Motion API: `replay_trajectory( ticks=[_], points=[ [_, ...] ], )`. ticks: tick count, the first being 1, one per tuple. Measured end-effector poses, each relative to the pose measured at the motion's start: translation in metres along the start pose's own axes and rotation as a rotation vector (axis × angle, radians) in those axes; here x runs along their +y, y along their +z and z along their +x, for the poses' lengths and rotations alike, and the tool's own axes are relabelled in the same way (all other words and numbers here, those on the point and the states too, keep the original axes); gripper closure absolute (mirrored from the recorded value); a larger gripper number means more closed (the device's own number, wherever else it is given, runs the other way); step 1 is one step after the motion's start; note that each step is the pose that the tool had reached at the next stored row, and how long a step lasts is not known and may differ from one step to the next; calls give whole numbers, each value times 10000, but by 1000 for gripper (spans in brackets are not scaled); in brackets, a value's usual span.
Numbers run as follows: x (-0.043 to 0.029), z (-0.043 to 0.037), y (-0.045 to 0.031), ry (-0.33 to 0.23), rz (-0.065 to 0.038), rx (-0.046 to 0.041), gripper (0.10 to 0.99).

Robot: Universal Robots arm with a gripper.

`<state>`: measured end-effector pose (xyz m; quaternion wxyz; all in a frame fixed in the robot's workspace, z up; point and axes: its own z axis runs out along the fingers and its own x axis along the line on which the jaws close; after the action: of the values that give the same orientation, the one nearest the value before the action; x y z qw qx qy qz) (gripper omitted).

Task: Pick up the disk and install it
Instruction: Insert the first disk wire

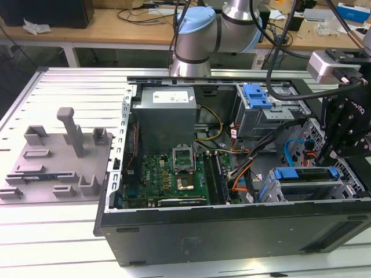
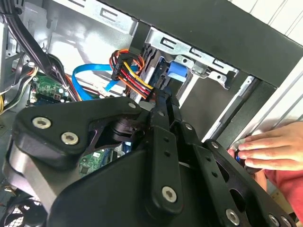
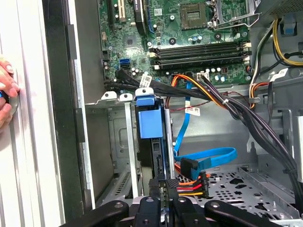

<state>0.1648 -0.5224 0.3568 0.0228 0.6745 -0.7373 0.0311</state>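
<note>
Installing, by the look of it: the disk (image 3: pixel 150 118) stands edge-on inside the drive cage (image 3: pixel 111 127); the gripper (image 3: pixel 161 196) pinches its end, jaws narrow; seating it likely calls for a straight push, clear of cables (image 3: pixel 191 182) beside the cage.

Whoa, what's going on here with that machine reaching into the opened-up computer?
A robot arm's black gripper is down inside an open black computer case that lies on its side on a table. The gripper is right at the end of a flat disk in a bright blue plastic carrier, which stands on edge in the grey metal drive cage. A person's hand is just outside the case wall.
</note>
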Motion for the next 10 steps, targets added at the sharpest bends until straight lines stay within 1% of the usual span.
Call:
replay_trajectory(
  ticks=[2, 4, 10],
  points=[
    [-3, -1, 0, -1, 0, 0, 922],
    [-19, -18, 0, 0, 0, -1, 922],
    [-17, -18, 2, 0, 0, 0, 922]
  ],
)
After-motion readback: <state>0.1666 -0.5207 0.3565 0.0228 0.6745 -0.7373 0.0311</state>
